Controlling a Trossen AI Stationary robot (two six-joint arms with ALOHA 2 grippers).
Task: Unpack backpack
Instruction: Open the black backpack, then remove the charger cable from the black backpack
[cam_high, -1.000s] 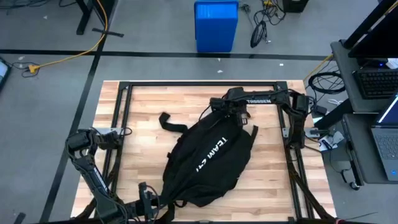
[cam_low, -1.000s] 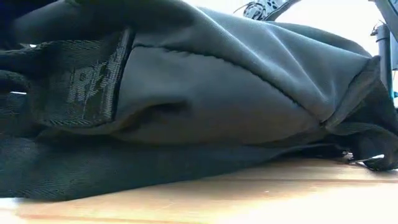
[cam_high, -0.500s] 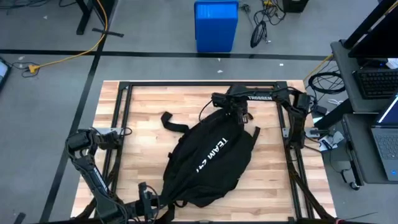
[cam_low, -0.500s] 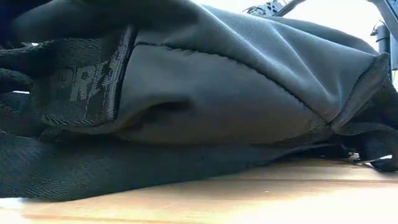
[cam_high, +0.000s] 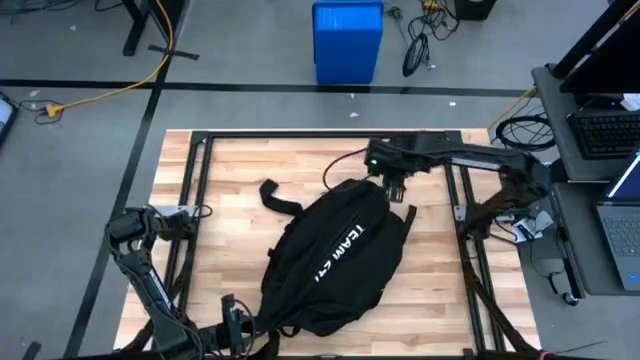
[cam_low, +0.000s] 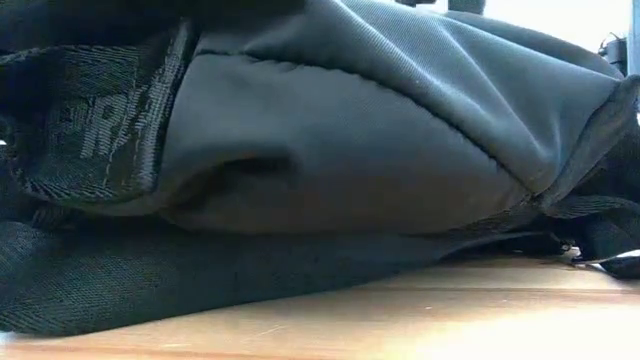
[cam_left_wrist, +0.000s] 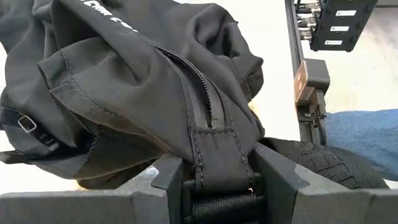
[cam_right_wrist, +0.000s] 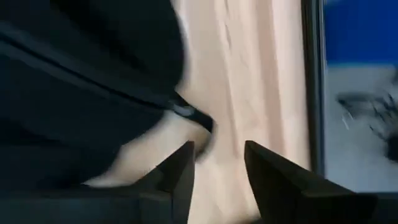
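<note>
The large black backpack (cam_high: 335, 250) with white "TEAM 247" lettering lies on its side across the middle of the wooden table; it fills the low view (cam_low: 320, 170). My left gripper (cam_high: 240, 318) is at its near end, shut on a webbing tab (cam_left_wrist: 217, 168). My right gripper (cam_high: 395, 188) hovers open at the backpack's far end. Only bare table shows between its fingers (cam_right_wrist: 217, 162), with the backpack (cam_right_wrist: 81, 93) beside them. A loose strap (cam_high: 275, 195) lies on the table at the far left of the bag. My left gripper pinches between its two fingers the webbing tab (cam_left_wrist: 219, 158) at the end of the backpack's closed zipper (cam_left_wrist: 193, 93). The fingers come in nearly level from the table's near side. The backpack's body lies on the table beyond them.
A dark metal frame (cam_high: 200, 150) runs round the table. A blue bin (cam_high: 347, 40) stands on the floor beyond the far edge. To the right are a desk with a laptop (cam_high: 620, 225) and cables. Bare wood (cam_high: 240, 170) shows at the far left.
My right arm has drawn back, and its gripper has shifted a little toward the table's right edge at the backpack's far end. The backpack's fabric has shifted slightly in the low view. Its near end stays in my left gripper.
</note>
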